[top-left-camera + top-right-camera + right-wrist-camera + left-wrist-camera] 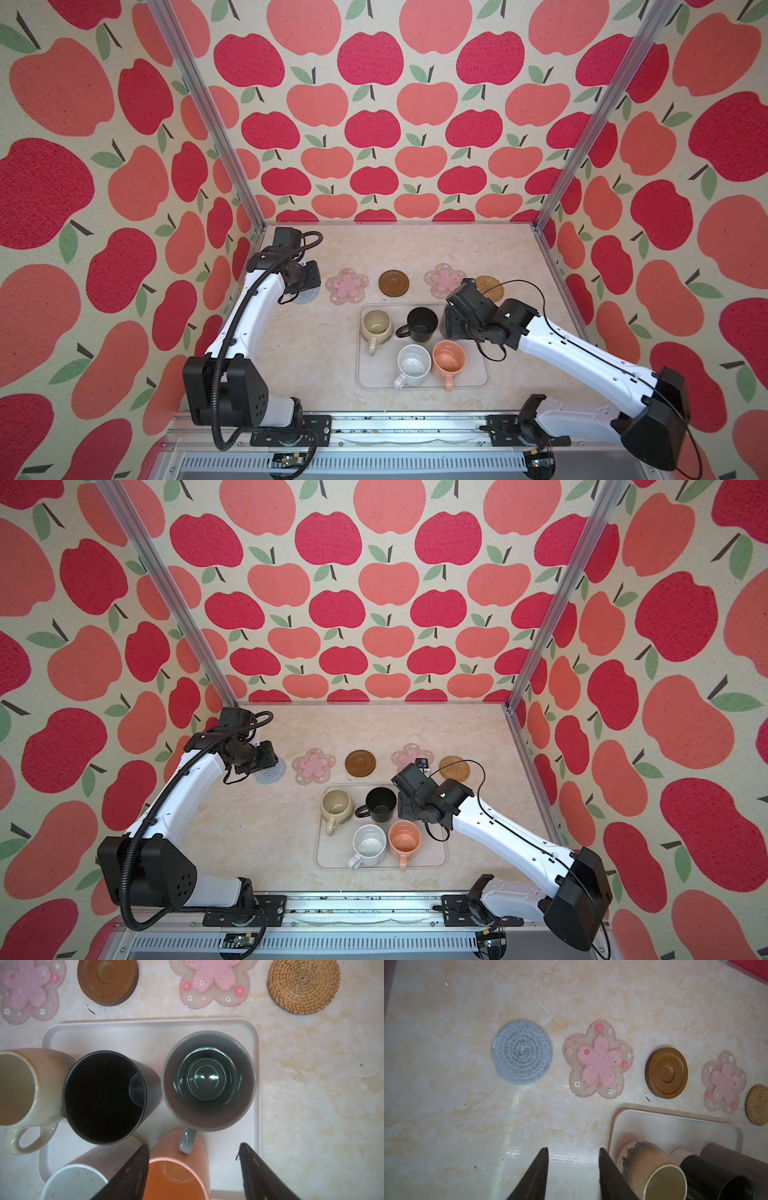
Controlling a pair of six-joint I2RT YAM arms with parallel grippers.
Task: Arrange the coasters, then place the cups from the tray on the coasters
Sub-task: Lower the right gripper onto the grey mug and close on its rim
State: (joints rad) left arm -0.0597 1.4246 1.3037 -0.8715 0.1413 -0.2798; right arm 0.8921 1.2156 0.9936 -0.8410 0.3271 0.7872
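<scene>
Five coasters lie in a row behind the tray (pixel 422 384): grey crocheted (pixel 522 1052), pink flower (pixel 347 286), brown wooden (pixel 393 283), a second pink flower (pixel 441 276) and rattan (pixel 492 286). On the tray stand the cream cup (pixel 376 327), black cup (pixel 422 324), white cup (pixel 412 365) and peach cup (pixel 448 359). The grey cup (pixel 208 1080) shows clearly only in the right wrist view. My right gripper (pixel 194 1153) hangs open above the tray, and the grey cup's handle (pixel 188 1140) lies just ahead of its fingertips. My left gripper (pixel 573 1154) is open and empty over bare table near the grey coaster.
Apple-patterned walls with aluminium posts (pixel 561 166) close in the back and both sides. A metal rail (pixel 374 432) carrying both arm bases runs along the front edge. Marble tabletop (pixel 307 353) lies bare left of the tray.
</scene>
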